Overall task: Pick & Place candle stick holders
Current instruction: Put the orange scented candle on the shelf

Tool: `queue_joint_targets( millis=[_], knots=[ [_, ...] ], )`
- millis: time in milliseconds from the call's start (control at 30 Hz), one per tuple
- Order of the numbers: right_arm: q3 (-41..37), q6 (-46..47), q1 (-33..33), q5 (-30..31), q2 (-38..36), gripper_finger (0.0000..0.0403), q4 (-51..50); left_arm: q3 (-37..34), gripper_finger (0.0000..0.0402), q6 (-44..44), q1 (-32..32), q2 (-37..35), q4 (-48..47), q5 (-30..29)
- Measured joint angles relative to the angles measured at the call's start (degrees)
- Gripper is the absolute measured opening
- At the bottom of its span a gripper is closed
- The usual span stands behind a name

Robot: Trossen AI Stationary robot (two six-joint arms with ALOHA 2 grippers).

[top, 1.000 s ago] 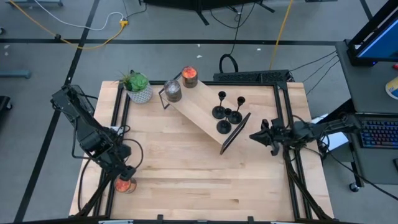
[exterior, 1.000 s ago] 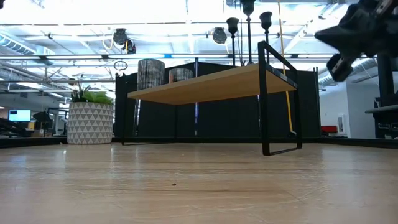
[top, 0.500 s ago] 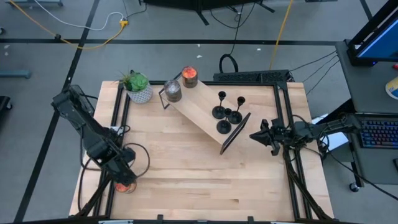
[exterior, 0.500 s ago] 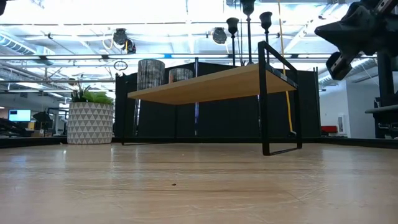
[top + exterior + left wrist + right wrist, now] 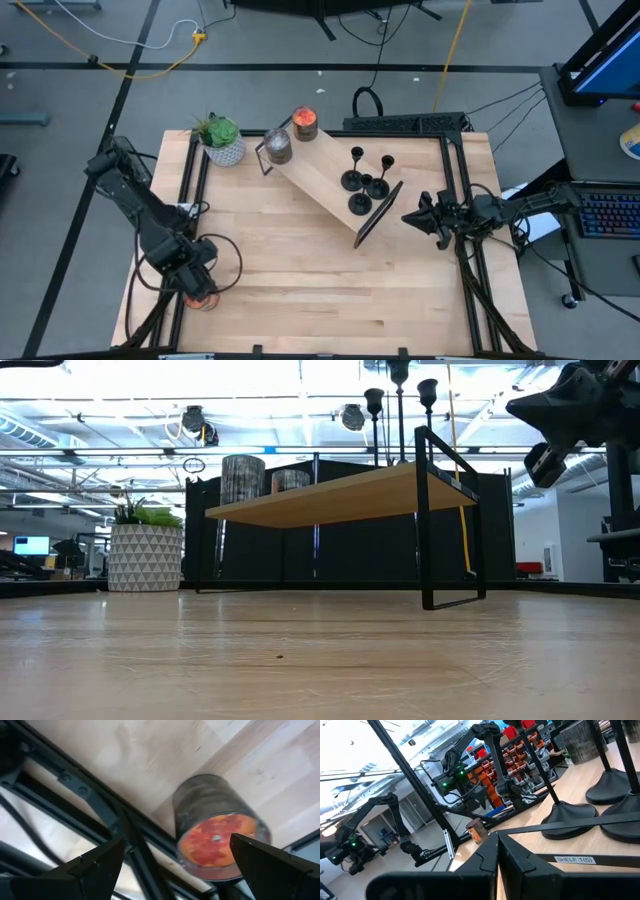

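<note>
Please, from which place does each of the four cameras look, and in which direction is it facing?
High view: above the table, facing straight down; both arms show.
Low view: at table-top height, facing level toward the shelf; the right tool enters from above.
Left wrist view: looks past the open left tool at a candle jar.
Right wrist view: looks past the shut right tool at the candle stick holders.
Shared: that jar also shows in the high view.

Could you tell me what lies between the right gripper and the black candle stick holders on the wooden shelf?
In the high view, only the shelf's black metal end frame lies between the right gripper and the candle stick holders.
</note>
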Motion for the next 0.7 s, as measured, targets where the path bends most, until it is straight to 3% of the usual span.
queue_joint_targets(
  millis=[267, 500, 700],
  knots=[
    [0.0, 0.8, 0.0, 0.0, 0.0, 0.0002, 0.0, -0.4, 0.0365, 1.1, -2.2, -0.1, -0.2, -3.2],
    [0.0, 1.0, 0.0, 0.0, 0.0, 0.0002, 0.0, -4.8, 0.0363, 1.1, -2.8, 0.0, 5.6, -0.9],
    [0.0, 1.1, 0.0, 0.0, 0.0, 0.0002, 0.0, -7.2, 0.0314, 2.5, -3.0, 0.0, 7.5, 0.0]
  ],
)
